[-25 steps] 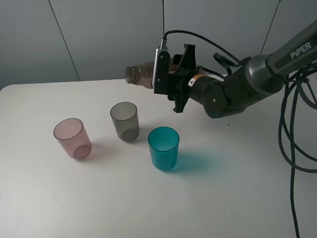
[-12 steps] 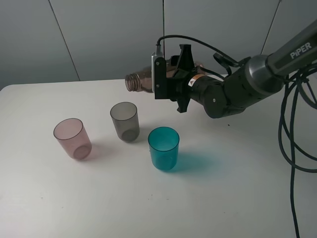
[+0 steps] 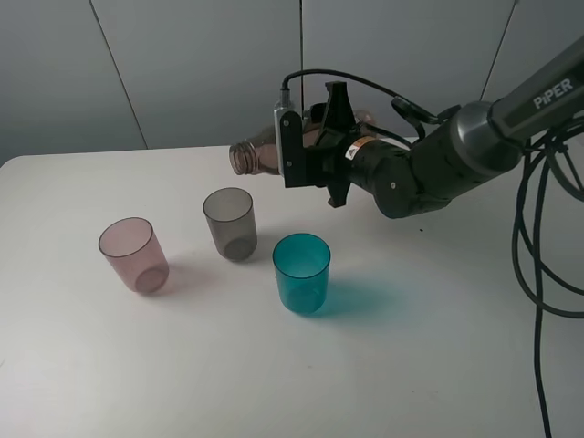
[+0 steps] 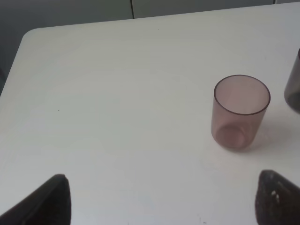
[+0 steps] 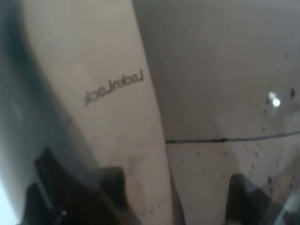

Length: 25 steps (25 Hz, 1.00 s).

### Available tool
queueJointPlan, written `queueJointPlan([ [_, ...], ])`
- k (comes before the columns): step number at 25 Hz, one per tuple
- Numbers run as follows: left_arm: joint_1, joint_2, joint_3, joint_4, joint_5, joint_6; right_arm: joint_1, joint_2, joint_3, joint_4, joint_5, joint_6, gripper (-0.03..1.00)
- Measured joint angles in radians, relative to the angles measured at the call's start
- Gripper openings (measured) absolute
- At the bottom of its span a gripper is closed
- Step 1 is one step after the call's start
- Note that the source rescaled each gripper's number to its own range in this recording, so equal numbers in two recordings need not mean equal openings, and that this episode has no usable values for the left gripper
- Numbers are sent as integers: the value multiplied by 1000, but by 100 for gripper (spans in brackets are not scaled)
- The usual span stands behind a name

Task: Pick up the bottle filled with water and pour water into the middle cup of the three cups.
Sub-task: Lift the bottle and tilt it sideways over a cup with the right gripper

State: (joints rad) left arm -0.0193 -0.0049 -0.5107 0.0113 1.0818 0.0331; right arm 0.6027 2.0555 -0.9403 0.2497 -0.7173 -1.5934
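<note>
My right gripper (image 3: 315,146) is shut on the smoky brown-grey bottle (image 3: 260,155), held almost level with its open neck pointing left and slightly down, above and just behind the smoky grey middle cup (image 3: 229,223). The pink cup (image 3: 134,255) stands left of it and the teal cup (image 3: 302,272) front right. The bottle (image 5: 117,93) fills the right wrist view, printed lettering showing on it. My left gripper (image 4: 161,204) is open and empty, its two dark fingertips (image 4: 49,199) low over the table in front of the pink cup (image 4: 240,112).
The white table (image 3: 274,365) carries the cups only. Black cables (image 3: 538,237) hang at the right edge. Grey wall panels stand behind the table. The left arm is out of the exterior view.
My right gripper has lowered the bottle a little and tipped its neck slightly further down toward the grey cup. The cups have not moved.
</note>
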Motion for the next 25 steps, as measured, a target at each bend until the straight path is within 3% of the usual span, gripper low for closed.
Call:
queueJointPlan([
  [25, 0, 0, 0, 0, 0, -4, 2, 0, -22, -4, 5, -38, 0],
])
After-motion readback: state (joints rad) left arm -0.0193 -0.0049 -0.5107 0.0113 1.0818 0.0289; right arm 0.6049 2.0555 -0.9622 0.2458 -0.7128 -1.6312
